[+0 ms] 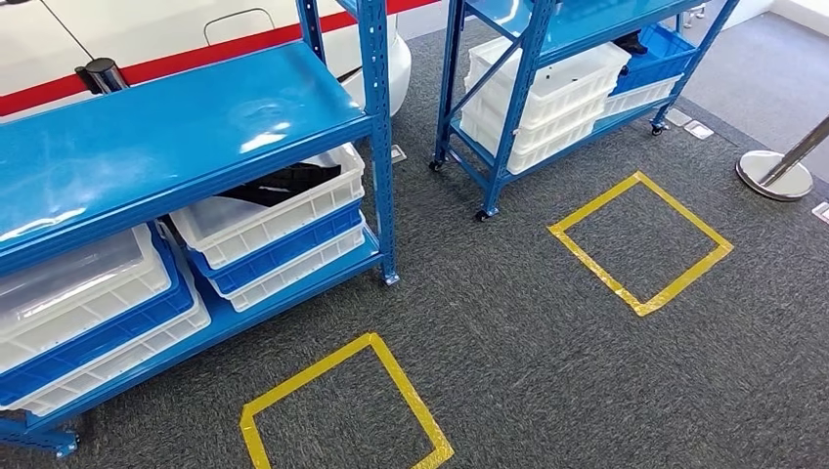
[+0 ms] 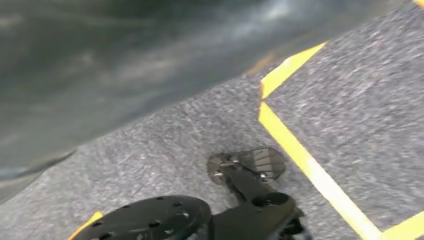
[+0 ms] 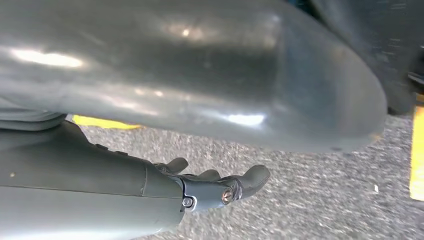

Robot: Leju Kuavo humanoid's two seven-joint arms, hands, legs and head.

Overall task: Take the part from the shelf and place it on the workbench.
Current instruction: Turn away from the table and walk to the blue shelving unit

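Grey carpet (image 1: 547, 342) carries two blue shelf units in the head view. Near shelf (image 1: 147, 137): a white bin (image 1: 283, 210) at the right end of its lower level holds the black part (image 1: 283, 183). Two yellow tape squares (image 1: 640, 242) mark the carpet in front of the shelves. Left wrist view: blurred carpet and tape; left hand is open, holding nothing. Right wrist view: right hand (image 3: 220, 185) hangs above the carpet, fingers loosely apart, holding nothing.
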